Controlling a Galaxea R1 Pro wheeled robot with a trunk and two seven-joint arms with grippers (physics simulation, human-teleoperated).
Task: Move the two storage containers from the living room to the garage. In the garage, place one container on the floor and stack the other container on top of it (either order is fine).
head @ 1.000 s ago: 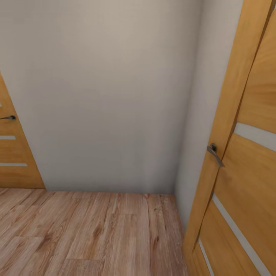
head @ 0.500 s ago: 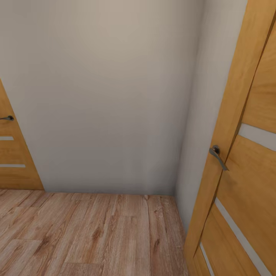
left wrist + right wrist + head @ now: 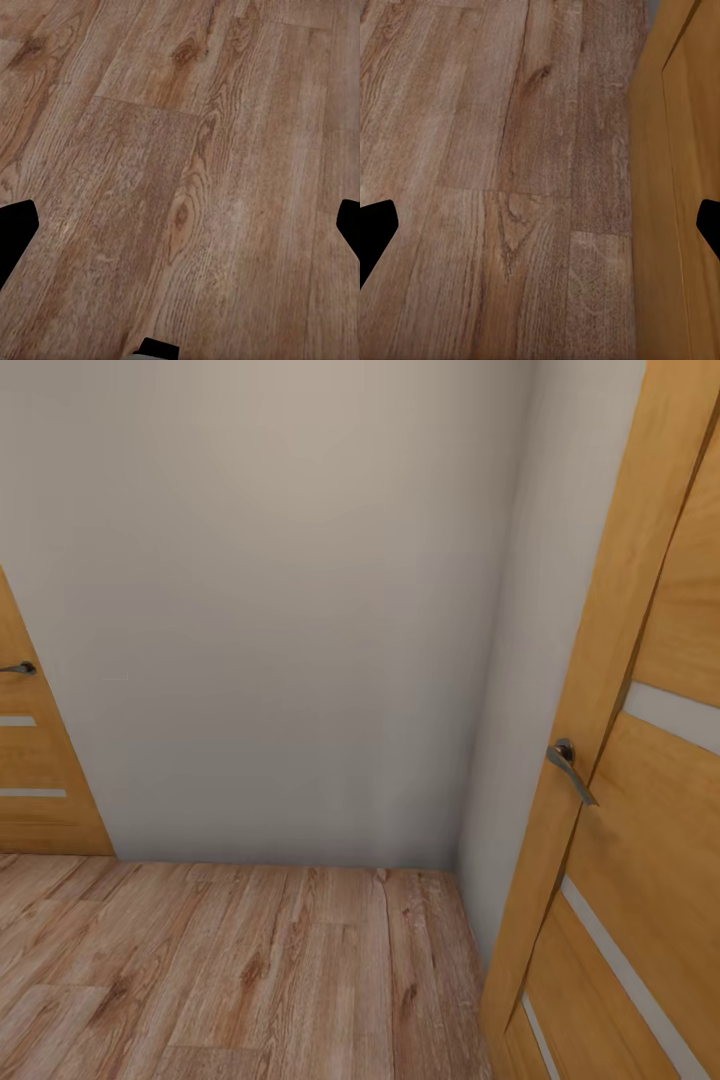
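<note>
Containers out of sight, location unknown; both grippers' fingers (image 3: 19, 225) (image 3: 379, 225) spread and empty over plank floor (image 3: 250, 960), facing wall (image 3: 280, 610) between two doors (image 3: 640, 810): transport seemingly pending.

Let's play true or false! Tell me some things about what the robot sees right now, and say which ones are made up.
1. The floor is light wood planks. True.
2. A door with a metal handle stands at the head view's right. True.
3. The wall ahead is red brick. False: it is plain and pale.
4. The right gripper holds an orange box. False: its fingers are wide apart with bare floor between them.
5. Another wooden door shows at the head view's left edge. True.
</note>
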